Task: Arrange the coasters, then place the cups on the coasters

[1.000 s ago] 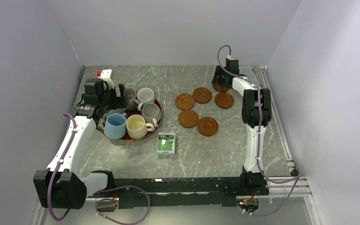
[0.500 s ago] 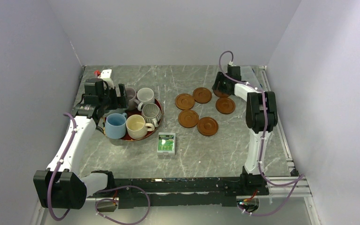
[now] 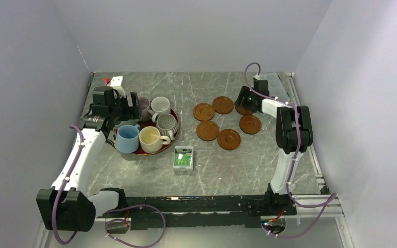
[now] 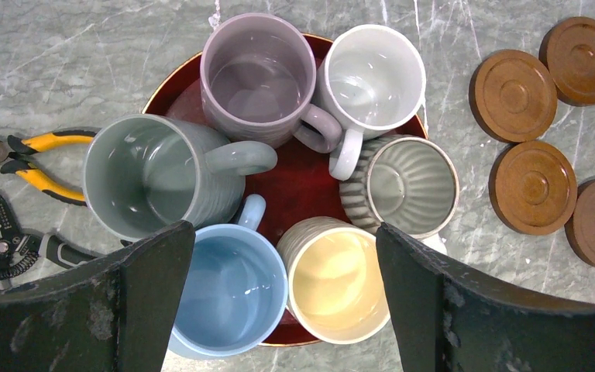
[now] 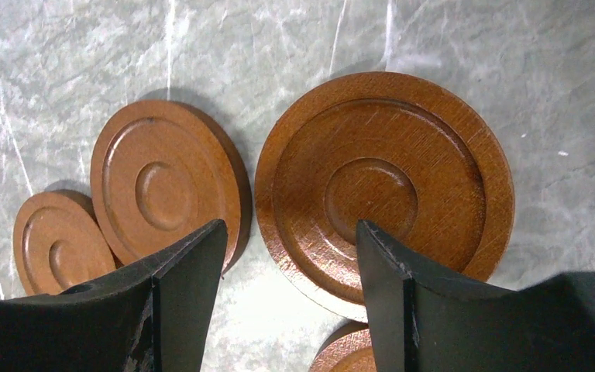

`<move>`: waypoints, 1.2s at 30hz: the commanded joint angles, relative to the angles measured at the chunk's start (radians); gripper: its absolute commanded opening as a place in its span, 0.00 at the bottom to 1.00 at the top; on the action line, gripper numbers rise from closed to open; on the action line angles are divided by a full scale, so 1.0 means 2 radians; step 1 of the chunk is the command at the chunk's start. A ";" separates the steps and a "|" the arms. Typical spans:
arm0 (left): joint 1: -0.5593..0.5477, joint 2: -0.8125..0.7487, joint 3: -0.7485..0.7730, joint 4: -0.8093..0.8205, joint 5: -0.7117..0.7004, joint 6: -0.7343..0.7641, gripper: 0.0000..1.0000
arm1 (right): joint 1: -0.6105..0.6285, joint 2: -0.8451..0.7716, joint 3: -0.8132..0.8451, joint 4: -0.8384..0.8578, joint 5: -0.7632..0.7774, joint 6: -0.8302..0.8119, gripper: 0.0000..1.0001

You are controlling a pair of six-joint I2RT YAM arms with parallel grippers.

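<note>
Coaster (image 5: pixel 383 194) is laid flat, rim up, its near edge partly covered by the right finger of the right gripper (image 5: pixel 290 232). Jaws are set apart, nothing pinched. Round disc: no long axis is presented.

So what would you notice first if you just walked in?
Probably the crowd of mugs packed on the dark red tray at the left, with the left arm's open fingers hovering right above them. Then the brown coasters spread over the right side of the table, where the right arm's fingers hang low over them.
</note>
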 commanded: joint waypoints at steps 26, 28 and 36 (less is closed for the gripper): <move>-0.002 -0.009 0.013 0.018 0.008 -0.002 0.93 | -0.001 -0.015 -0.004 -0.010 -0.080 -0.009 0.67; -0.002 -0.008 0.013 0.018 0.010 -0.002 0.93 | -0.001 -0.018 0.013 -0.022 -0.076 -0.014 0.67; -0.002 -0.007 0.013 0.017 0.008 -0.001 0.93 | -0.002 -0.070 0.035 -0.059 -0.055 -0.038 0.71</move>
